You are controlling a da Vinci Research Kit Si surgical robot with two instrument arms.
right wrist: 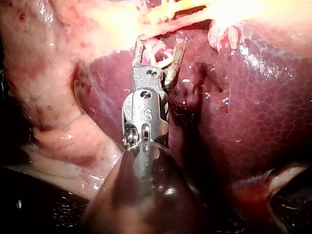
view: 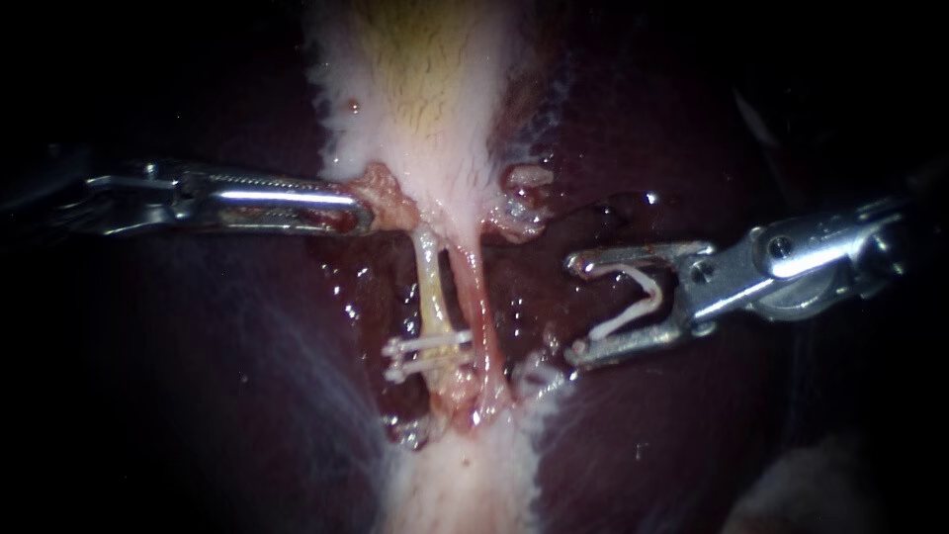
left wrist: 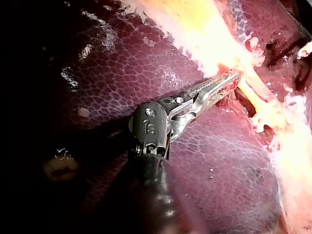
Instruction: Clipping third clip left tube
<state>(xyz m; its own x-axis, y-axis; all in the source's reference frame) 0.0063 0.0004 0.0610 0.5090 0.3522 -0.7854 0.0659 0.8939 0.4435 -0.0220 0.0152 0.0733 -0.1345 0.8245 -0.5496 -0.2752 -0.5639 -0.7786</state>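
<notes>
The pale gallbladder (view: pixel 425 89) narrows downward into two tubes. The left tube (view: pixel 432 292) is yellowish and carries two white clips (view: pixel 427 354) low on it. The right tube (view: pixel 481 307) is reddish and bare. My left instrument (view: pixel 361 210) comes in level, jaws shut on the tissue at the gallbladder's neck; the left wrist view shows the same hold (left wrist: pixel 233 78). My right instrument (view: pixel 578 309) hangs to the right of both tubes, apart from them. Its jaws stand wide and hold a white V-shaped clip (view: pixel 633 302) between them, also seen in the right wrist view (right wrist: pixel 165 61).
Dark red liver (view: pixel 198 376) lies on both sides of the tubes. Wet frayed white tissue (view: pixel 539 376) sits just under the right instrument's lower jaw. A pale band of tissue (view: pixel 465 485) runs on below the clips.
</notes>
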